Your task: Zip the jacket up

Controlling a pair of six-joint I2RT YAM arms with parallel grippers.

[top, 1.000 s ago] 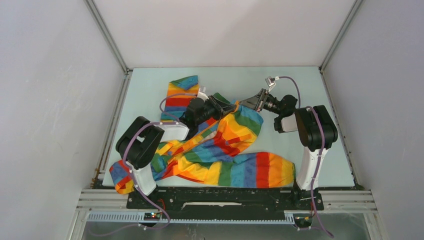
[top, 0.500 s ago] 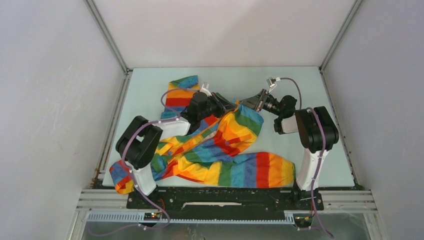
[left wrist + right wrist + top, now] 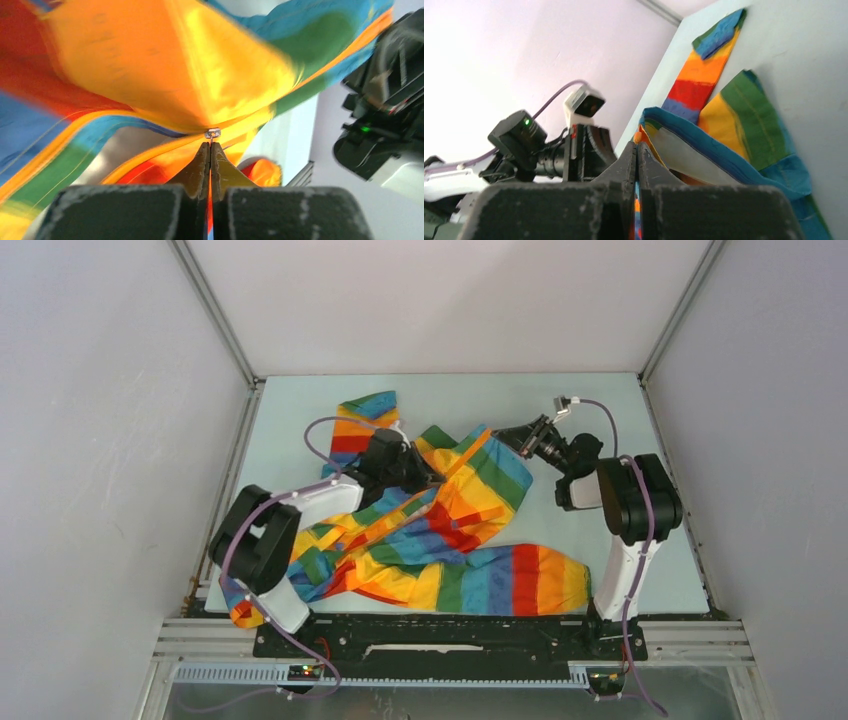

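The rainbow-striped jacket (image 3: 450, 530) lies crumpled across the middle of the table. My left gripper (image 3: 425, 472) is over its upper part. In the left wrist view it (image 3: 210, 145) is shut on the pull of the small silver zipper slider (image 3: 212, 133), where two orange zipper strips (image 3: 150, 152) meet. My right gripper (image 3: 508, 432) is at the jacket's far right edge. In the right wrist view it (image 3: 637, 146) is shut on the jacket's edge, with fabric (image 3: 734, 120) stretching away. The fabric between the grippers is pulled taut.
One sleeve (image 3: 362, 420) lies at the far left, another (image 3: 520, 580) runs along the near edge toward the right arm's base. Pale table (image 3: 600, 400) shows at the back and right. Enclosure walls and metal rails (image 3: 225, 480) border it. The left wrist (image 3: 584, 105) is close ahead of the right gripper.
My right gripper has moved right and farther back with the jacket edge, stretching the fabric. My left gripper has drawn back to the left with the slider; its elbow swung left.
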